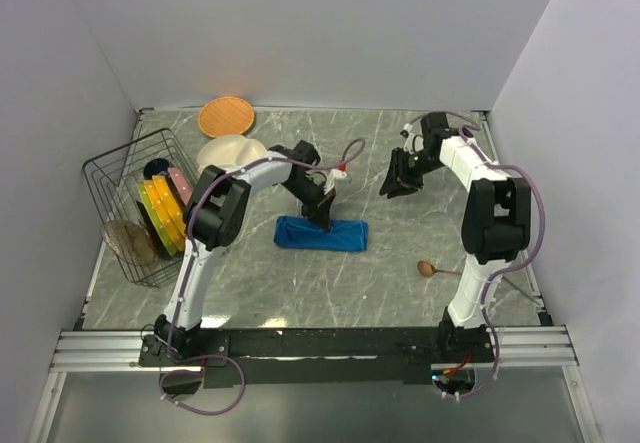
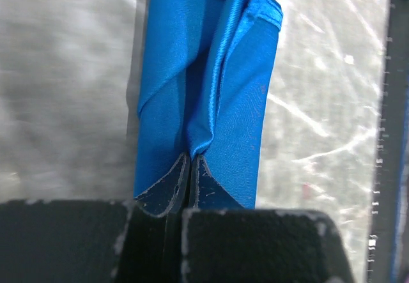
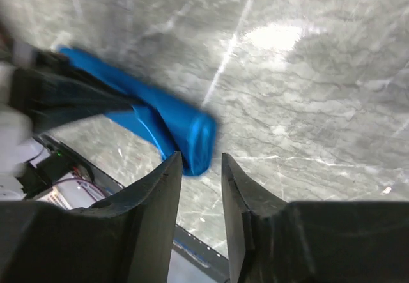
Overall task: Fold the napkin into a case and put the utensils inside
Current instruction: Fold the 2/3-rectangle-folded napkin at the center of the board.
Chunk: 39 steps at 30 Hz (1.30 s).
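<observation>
Top external view shows a bright blue, shiny cloth folded into a long, narrow case (image 1: 321, 233). It lies flat on the grey stone-look table (image 1: 300, 293). The left gripper (image 1: 322, 213) sits on the far long edge of the case, near its middle. Left wrist view shows its two black fingers (image 2: 206, 187) pressed together, pinching a raised fold of the blue cloth.

A black strip (image 2: 383, 168) with tiny white marks runs down the right edge of that view. The marks are too small to read.

The right gripper (image 1: 392, 185) hangs in the air to the right of the case and farther back, well apart from it. Right wrist view shows its fingers (image 3: 160, 213) apart with nothing between them. One end of the case lies on the table beyond their tips.

A small brown wooden spoon (image 1: 432, 269) with a round bowl lies to the right of the case and nearer the arm bases, not touching it. A black wire basket (image 1: 120, 146) holding coloured plates stands well to the left of the case.
</observation>
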Motion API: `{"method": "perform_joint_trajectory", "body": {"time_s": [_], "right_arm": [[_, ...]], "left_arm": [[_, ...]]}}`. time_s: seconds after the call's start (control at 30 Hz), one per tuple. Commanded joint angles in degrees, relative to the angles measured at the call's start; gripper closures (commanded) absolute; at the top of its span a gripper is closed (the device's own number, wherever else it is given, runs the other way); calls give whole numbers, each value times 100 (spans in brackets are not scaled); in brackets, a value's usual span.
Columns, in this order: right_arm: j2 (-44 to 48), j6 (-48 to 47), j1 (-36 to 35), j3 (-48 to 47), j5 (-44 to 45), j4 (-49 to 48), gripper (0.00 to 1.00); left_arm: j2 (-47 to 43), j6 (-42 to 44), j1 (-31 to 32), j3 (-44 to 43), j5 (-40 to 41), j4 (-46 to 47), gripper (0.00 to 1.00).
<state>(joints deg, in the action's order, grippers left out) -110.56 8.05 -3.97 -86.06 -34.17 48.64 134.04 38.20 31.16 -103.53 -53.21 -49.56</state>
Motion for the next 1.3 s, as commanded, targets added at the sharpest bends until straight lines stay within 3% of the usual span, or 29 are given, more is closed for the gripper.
{"method": "perform_joint_trajectory", "body": {"time_s": [0.0,0.27,0.5,0.83,1.13,1.27], "right_arm": [[404,82,-25,133,-466,-302,60],[843,538,-262,1256,-1038,-838,50],[1054,689,-693,2075,-1013,-1409,32],[887,540,-1027,2014,-819,-1648,35],[1326,-303,-1141,1750,-591,-1884,36],[1414,-541,-1212,1900,-503,-2008,41]], "left_arm": [[-404,-432,277,561,-215,148,99],[-159,-1139,171,421,-462,289,99],[61,-1183,128,350,-585,201,99],[219,-1139,40,359,-638,140,99],[307,-1112,-4,395,-761,96,99],[483,-1156,-57,219,-857,-36,99]]}}
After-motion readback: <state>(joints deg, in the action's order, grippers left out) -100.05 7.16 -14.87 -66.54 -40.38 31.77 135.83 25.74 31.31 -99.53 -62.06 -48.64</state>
